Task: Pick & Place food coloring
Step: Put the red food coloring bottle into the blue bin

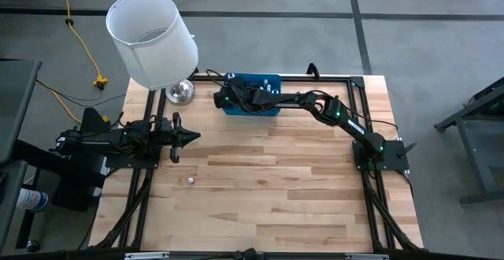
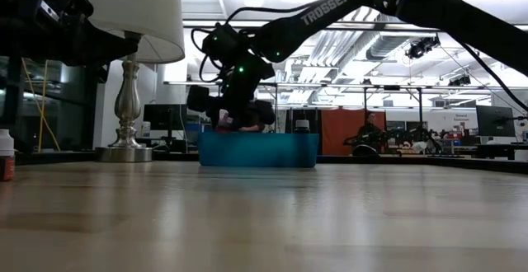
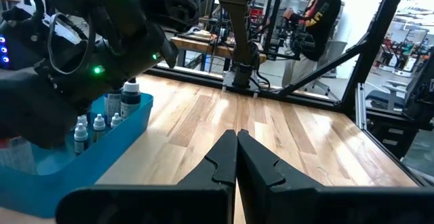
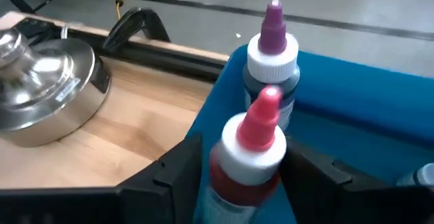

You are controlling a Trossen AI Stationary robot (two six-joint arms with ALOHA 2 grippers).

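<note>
Pale wooden planks form the desk (image 1: 268,173), on which we see a blue bin (image 1: 250,96) at the far edge and a white-shaded lamp (image 1: 152,38) with a shiny metal base (image 4: 47,88) just beside it. Within the bin we find several small dropper bottles of food coloring (image 3: 98,123), white-capped and standing upright, with a larger dark-bodied bottle (image 3: 130,96) among them.

We note the right tool (image 4: 237,166) reaching over the bin's lamp-side end. Between its two dark fingers (image 4: 178,161) stands a red bottle (image 4: 252,149) with a white collar and a red dropper tip; the fingers flank it on either side, and we cannot tell whether they press on it or stand slightly clear. Just behind it, inside the bin wall, we see a dark bottle (image 4: 272,61) with a white collar and a purple tip.

One more small bottle (image 1: 190,180) lies alone on the open desk, well apart from the bin, near the left arm.

We observe the left tool (image 3: 236,157) over the desk's left side, its fingers pressed together on nothing. A person in a dark hooded top (image 3: 319,13) stands beyond the desk.
</note>
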